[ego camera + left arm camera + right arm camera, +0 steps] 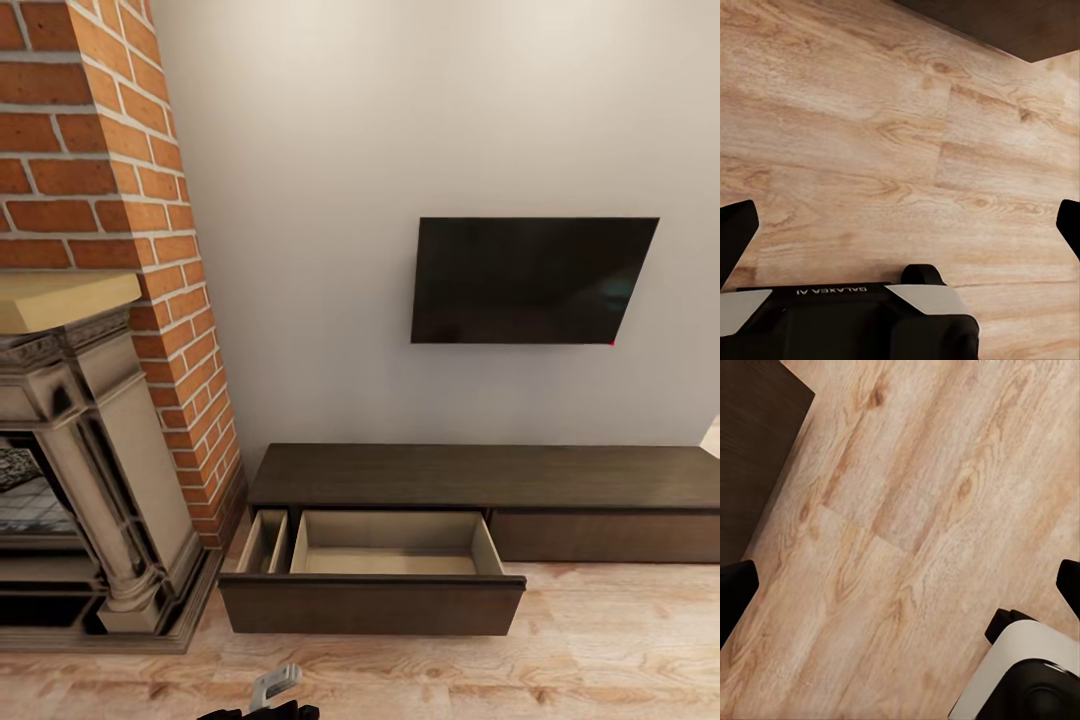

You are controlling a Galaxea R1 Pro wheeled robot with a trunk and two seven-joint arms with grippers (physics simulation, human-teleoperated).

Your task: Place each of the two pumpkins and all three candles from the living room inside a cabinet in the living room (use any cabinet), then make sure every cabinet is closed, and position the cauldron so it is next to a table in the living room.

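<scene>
A: Standing at the far left is the fireplace [90, 480]; right of it the cabinet [480, 478] is lying low along the wall, its drawer [390, 560] hanging pulled out.

B: Probably waiting for pumpkins and candles; it is sitting bare.

A: And the grippers?

B: The left gripper [900, 225] and right gripper [900, 589] are both hanging over the floor [870, 135], jaws spread wide, gripping nothing.

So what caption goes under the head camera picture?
Cabinet with one drawer open, beside a brick fireplace, TV above.
</scene>
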